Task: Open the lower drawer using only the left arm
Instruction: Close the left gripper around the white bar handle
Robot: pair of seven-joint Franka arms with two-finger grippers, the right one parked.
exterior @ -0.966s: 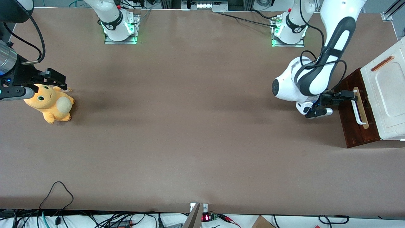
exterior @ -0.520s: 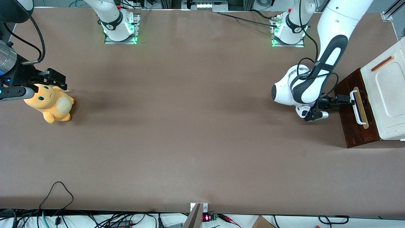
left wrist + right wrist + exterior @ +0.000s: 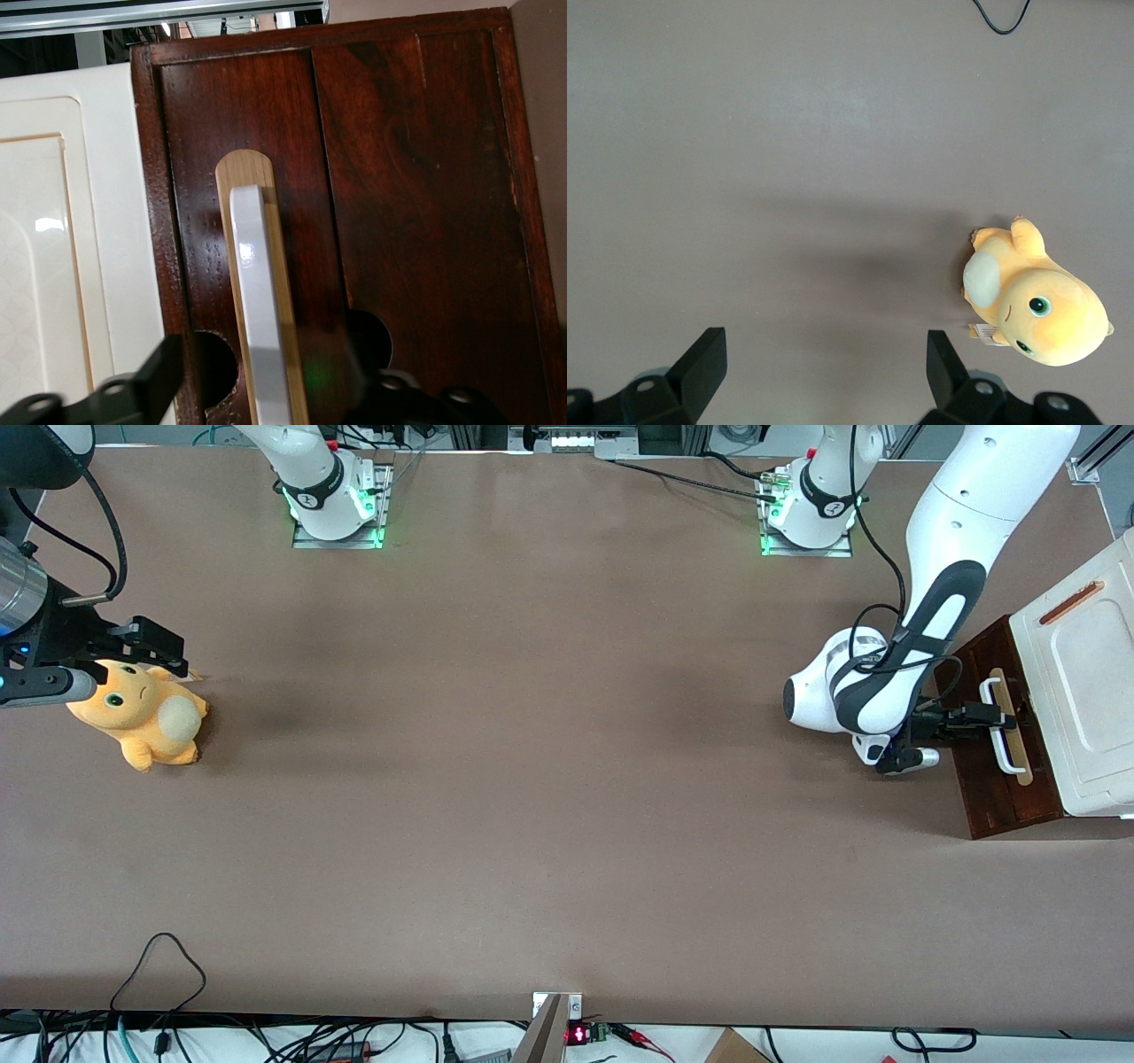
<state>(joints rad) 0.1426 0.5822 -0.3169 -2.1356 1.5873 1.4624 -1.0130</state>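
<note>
Now, gripper: the left arm's [image 3: 895, 673] gripper [image 3: 990, 715] sits at the white loop handle [image 3: 999, 726], its fingers [image 3: 133, 394] spread to either side of the bar [image 3: 262, 319] and not yet pinched on it.
Why so: straddling the handle likely sets up a clamp and a straight pull.
Lower drawer: the dark wooden front [image 3: 992, 753] looks shut under the white cabinet top [image 3: 1085, 708], at the working arm's end of the counter [image 3: 532, 779].
Clock-face: from counter centre, the drawer lies near three o'clock in the front view.
Surroundings: an orange plush toy [image 3: 142, 713] rests near nine o'clock, well apart.
Obstructions: nothing lies in the pull path in front of the drawer.
</note>
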